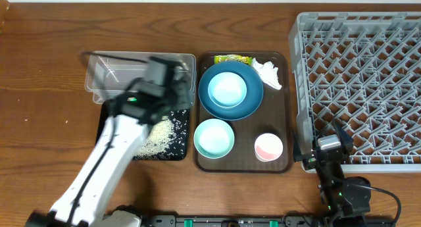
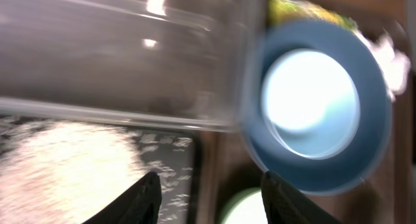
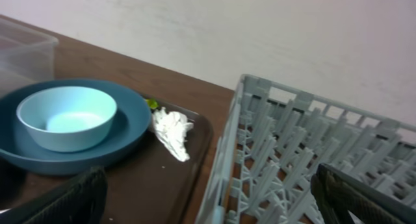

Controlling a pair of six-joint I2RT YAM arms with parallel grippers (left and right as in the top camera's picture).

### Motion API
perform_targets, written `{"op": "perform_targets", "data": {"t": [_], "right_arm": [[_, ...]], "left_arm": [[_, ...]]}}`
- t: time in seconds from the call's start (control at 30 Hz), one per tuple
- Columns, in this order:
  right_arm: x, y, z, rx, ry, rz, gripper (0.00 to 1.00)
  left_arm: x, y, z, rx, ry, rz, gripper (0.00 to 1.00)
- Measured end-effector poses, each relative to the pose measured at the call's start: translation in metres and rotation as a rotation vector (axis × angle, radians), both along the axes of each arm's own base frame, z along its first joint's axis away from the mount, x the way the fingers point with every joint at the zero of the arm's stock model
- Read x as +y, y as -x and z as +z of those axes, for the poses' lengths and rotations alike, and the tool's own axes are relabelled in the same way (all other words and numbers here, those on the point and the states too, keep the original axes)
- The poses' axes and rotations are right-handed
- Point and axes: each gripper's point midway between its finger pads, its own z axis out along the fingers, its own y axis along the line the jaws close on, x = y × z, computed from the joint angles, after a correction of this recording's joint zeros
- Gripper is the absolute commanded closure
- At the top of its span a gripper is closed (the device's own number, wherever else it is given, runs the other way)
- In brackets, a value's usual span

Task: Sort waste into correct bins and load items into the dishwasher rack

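Left gripper parted above black tray, yellow-green wrapper print unreadable

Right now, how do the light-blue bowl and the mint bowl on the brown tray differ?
Colour: the light-blue bowl is pale blue, the mint bowl pale green-white.
Support: the light-blue bowl sits on the blue plate; the mint bowl rests directly on the brown tray.
Position: the light-blue bowl is farther back, the mint bowl nearer the robot.
Both stand upright and look empty.

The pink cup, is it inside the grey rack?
No, the pink cup sits on the brown tray, outside the rack.
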Motion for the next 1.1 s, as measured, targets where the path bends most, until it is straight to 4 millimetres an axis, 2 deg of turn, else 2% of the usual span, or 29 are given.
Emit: {"op": "perform_targets", "data": {"t": [0.03, 0.13, 0.23, 0.4, 0.5, 0.73, 0.93, 1.1], "right_arm": [[-0.001, 0.000, 0.001, -0.007, 0.004, -0.004, 0.01], [0.004, 0.001, 0.018, -0.077, 0.002, 0.027, 0.01], [0.010, 0.002, 0.025, -0.106, -0.002, 0.062, 0.01], [0.011, 0.003, 0.026, -0.094, -0.046, 0.064, 0.01], [0.009, 0.003, 0.035, -0.079, -0.072, 0.057, 0.01], [0.009, 0.000, 0.097, -0.024, -0.088, 0.051, 0.01], [0.020, -0.032, 0.129, 0.146, -0.075, 0.075, 0.01], [0.044, -0.060, 0.143, 0.216, -0.086, 0.186, 0.01]], "left_arm": [[0.012, 0.001, 0.005, -0.003, 0.001, 0.033, 0.47], [0.043, 0.012, 0.016, -0.004, -0.004, 0.110, 0.36], [0.054, 0.023, 0.024, -0.002, -0.003, 0.140, 0.32], [0.055, 0.030, 0.022, 0.019, -0.007, 0.140, 0.28], [0.055, 0.030, 0.022, 0.020, -0.008, 0.140, 0.26], [0.055, 0.030, 0.022, 0.021, -0.008, 0.139, 0.17], [0.055, 0.030, 0.022, 0.020, -0.007, 0.140, 0.13], [0.055, 0.030, 0.022, 0.020, -0.007, 0.140, 0.11]]}}
